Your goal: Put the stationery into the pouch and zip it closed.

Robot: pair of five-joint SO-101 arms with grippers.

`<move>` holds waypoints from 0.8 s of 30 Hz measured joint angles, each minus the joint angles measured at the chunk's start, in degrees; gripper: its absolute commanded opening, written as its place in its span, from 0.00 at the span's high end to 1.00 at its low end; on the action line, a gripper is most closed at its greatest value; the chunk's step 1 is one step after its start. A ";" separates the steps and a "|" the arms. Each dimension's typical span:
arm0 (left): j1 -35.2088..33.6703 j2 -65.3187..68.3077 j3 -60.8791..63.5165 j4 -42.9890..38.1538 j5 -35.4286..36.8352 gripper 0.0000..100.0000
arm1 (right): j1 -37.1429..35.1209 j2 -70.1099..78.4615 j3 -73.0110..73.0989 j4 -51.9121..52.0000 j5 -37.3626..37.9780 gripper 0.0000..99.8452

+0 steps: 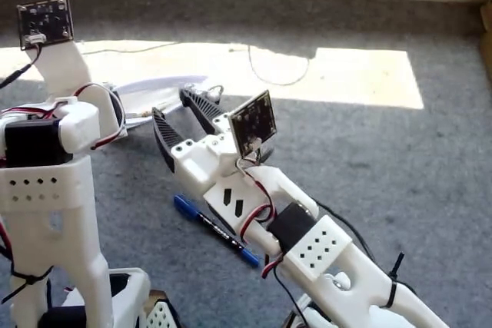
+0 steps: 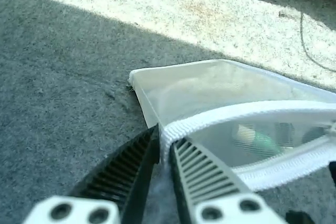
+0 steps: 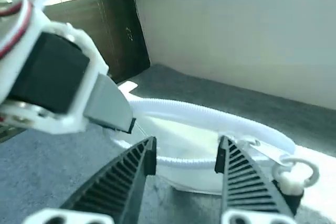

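Support surface: a grey, short-piled carpet (image 1: 400,159) covers the floor in the high view. A sunlit band (image 1: 346,74) crosses it from 9 o'clock to about 2 o'clock; the rest lies in shade. A translucent white pouch (image 1: 157,90) is held above it at 10 o'clock, in the left gripper. A blue pen (image 1: 215,230) lies diagonally at 7 o'clock, well apart from the pouch. A thin cable (image 1: 278,84) loops through the sunlit band at 12 o'clock.
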 measured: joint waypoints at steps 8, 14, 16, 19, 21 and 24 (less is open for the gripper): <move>-6.07 0.00 0.00 0.00 0.00 0.99 | 5.98 -3.34 -9.14 22.59 2.64 0.82; -7.56 0.00 0.00 0.00 0.09 0.99 | 10.37 -3.43 -15.74 34.37 6.51 0.82; -7.56 0.00 0.00 0.00 0.09 0.99 | 10.46 -3.43 -15.82 35.78 8.44 0.82; -7.56 0.00 0.00 0.00 0.09 0.99 | 10.64 -3.43 -15.82 37.19 10.73 0.82; -7.56 0.00 0.00 0.00 0.09 0.99 | 10.64 -3.43 -15.82 38.07 11.96 0.82; -7.82 0.00 0.00 0.00 0.09 0.99 | 10.64 -3.16 -15.82 40.09 12.84 0.82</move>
